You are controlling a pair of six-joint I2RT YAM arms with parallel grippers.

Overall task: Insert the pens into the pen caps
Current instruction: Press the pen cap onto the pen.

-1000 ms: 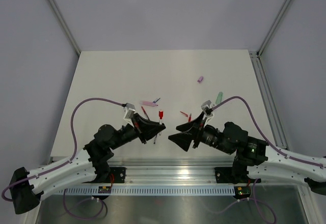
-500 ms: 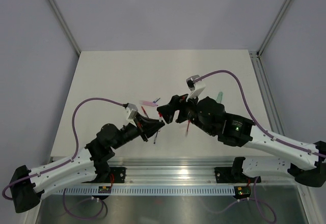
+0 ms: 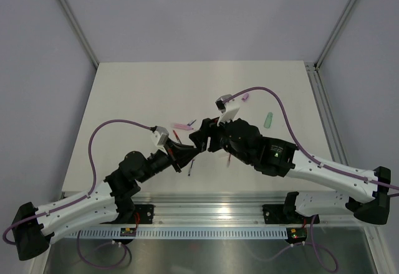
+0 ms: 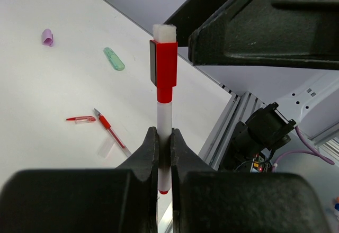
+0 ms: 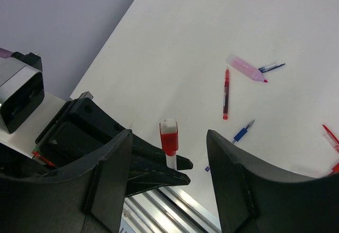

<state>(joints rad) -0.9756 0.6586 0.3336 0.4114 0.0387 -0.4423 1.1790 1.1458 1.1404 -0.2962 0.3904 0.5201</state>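
Shows the left pincer [image 4: 164, 137] clenched on the opaque white barrel of a slim pen [image 4: 164, 117], which stands straight up out of the jaws near the table's [image 3: 143, 93] 6 o'clock edge. Shows a glossy red cap [image 4: 165, 71], squarish with a flat clip and a white end plug, seated over the pen's upper end. Places the right pincer [image 5: 169, 135] released, its broad matte black fingers [image 5: 114, 180] spread at 9 and 3 o'clock of the cap, touching nothing. From above, finds a short lilac tube cap [image 3: 245, 97] between 1 and 2 o'clock of the held pen and a thick, rounded mint-green pen [image 3: 269, 119] between 2 and 3 o'clock, both flat on the smooth white surface. Also lying loose: a pink highlighter [image 5: 246, 68], a thin red pen [image 5: 226, 92], a blue-tipped pen [image 5: 241, 133].
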